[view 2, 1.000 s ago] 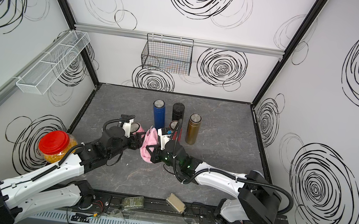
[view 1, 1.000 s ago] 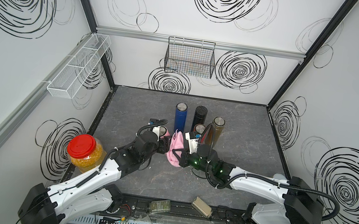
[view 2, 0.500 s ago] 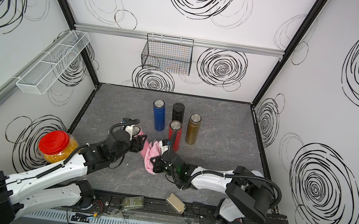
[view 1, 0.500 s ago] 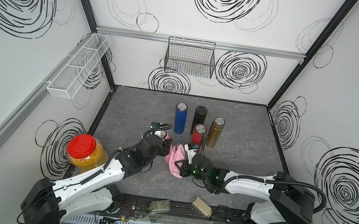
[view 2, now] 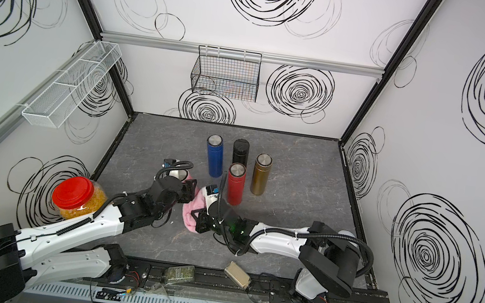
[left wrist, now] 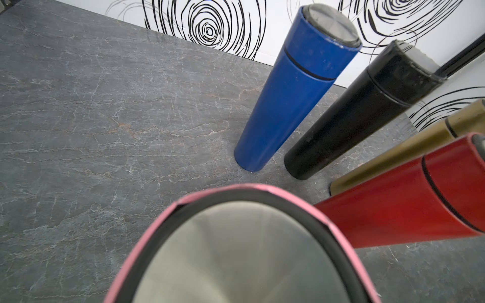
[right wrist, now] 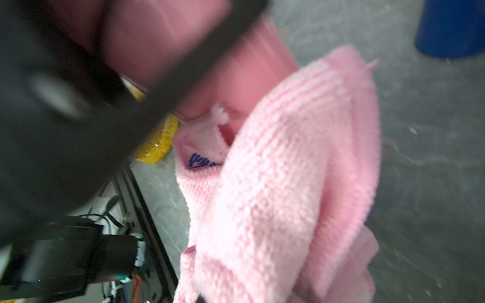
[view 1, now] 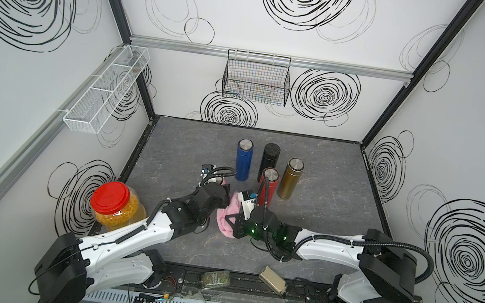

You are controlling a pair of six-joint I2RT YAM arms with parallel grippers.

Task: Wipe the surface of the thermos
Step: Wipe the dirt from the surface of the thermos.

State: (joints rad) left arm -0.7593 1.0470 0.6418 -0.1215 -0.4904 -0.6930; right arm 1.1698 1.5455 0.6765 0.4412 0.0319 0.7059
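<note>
While the left fingers hold the pink thermos clamped just in front of the four standing flasks, the right fingers, shut tight on the pink cloth, have drawn it toward the front of the bench over the last second. This leaves the red flask in clearer view. The cloth appears to lie against the thermos's side. Judgement: a wiping stroke along the body is under way, and much of the surface probably remains unwiped.
</note>
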